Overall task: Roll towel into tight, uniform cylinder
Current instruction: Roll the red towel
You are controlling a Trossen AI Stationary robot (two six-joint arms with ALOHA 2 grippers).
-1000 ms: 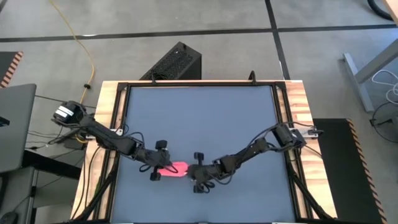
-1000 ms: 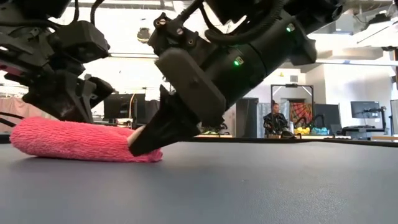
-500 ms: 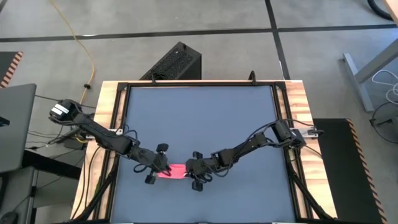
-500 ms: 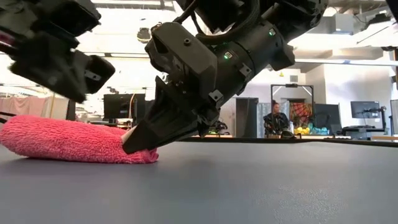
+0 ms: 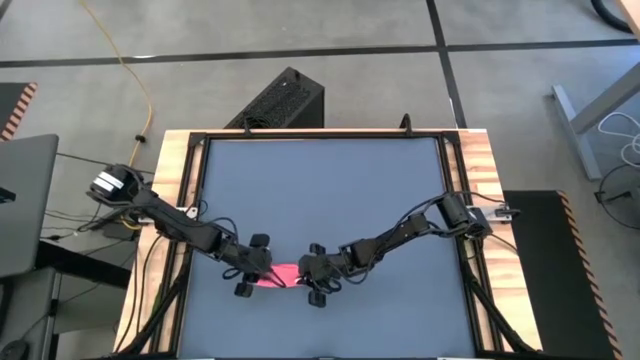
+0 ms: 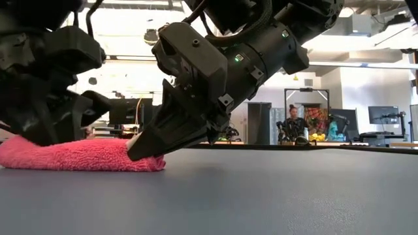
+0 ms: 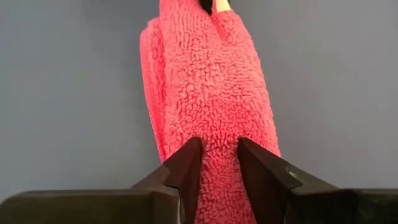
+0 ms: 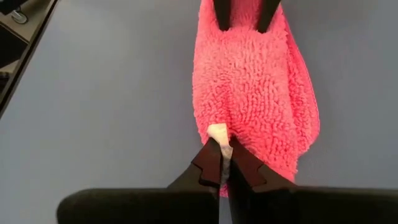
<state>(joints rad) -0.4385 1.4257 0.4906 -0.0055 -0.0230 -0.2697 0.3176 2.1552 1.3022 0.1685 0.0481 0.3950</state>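
Note:
The towel (image 5: 282, 276) is a small pink roll lying flat on the dark tabletop near its front edge, lengthwise left to right. My left gripper (image 5: 262, 272) stands at its left end, fingers apart, tips down on the pile (image 7: 219, 165). My right gripper (image 5: 300, 274) is at the right end, shut on the cloth by the white tag (image 8: 217, 134). In the low view the left gripper (image 6: 46, 134) sits low on the towel (image 6: 85, 156) and the right gripper (image 6: 138, 149) slants down onto the towel's other end. My left gripper rests both fingertips (image 7: 186, 162) on top of the towel's left end (image 7: 217, 149), a strip of pile showing between them. It comes slanting down from the table's left, along the roll. The towel lies on the table under it. My right gripper pinches the towel's right end at the white tag (image 8: 219, 140) between its two fingers. It comes slanting down from the table's right, along the roll. The towel lies on the table, its end (image 6: 153, 162) just under the fingertips.
Bare dark tabletop (image 5: 330, 190) stretches behind the towel to the far edge, between wooden side rails (image 5: 470, 180). A black box (image 5: 285, 100) stands on the floor beyond the far edge. A person (image 6: 292, 124) sits far off in the room.
My left gripper has opened partway and come down onto the towel's left end. My right gripper has shifted a little toward the table's left with the towel's right end. The towel lies lower and flatter than before.

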